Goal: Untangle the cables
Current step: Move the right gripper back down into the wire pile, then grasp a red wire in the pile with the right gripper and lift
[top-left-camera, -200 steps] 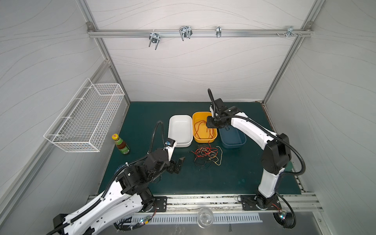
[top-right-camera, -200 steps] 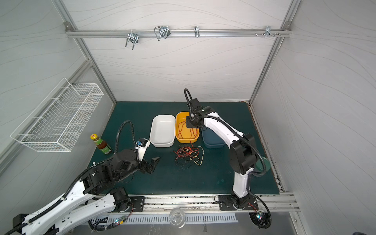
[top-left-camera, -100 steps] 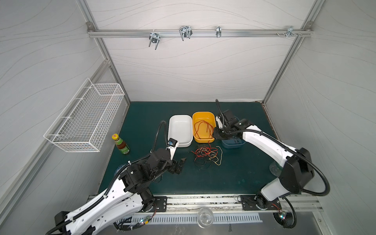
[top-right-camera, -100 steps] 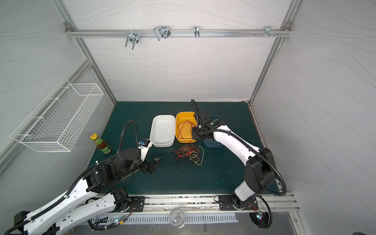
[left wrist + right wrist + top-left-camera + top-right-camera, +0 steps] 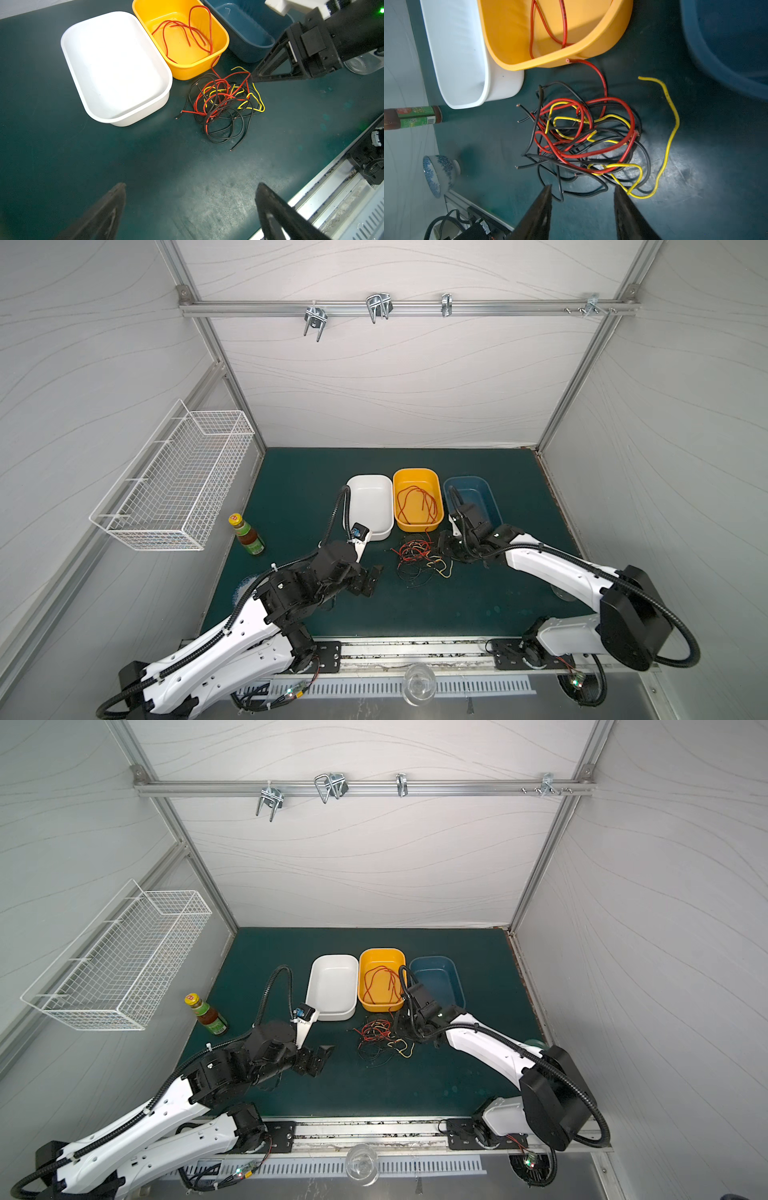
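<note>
The cables (image 5: 419, 558) (image 5: 380, 1038) lie as a tangle of red, black and yellow wires on the green mat, just in front of the yellow bin (image 5: 416, 472). One red cable (image 5: 182, 33) lies coiled inside that bin. My right gripper (image 5: 583, 187) (image 5: 444, 547) is open at the tangle's right edge, low over the mat. Its fingertips reach the outer black and yellow loops (image 5: 633, 193), with nothing gripped. My left gripper (image 5: 191, 185) (image 5: 372, 580) stands wide open and empty over bare mat, left of the tangle.
A white bin (image 5: 370, 483) and a blue bin (image 5: 473, 481) flank the yellow one. A sauce bottle (image 5: 247, 535) stands at the left and a wire basket (image 5: 174, 481) hangs on the left wall. A patterned bowl (image 5: 438, 174) sits near the left arm, and a glass (image 5: 419, 686) at the front rail.
My right arm has come from above the yellow and blue bins down and forward to the tangle's right edge. The left arm has hardly moved.
</note>
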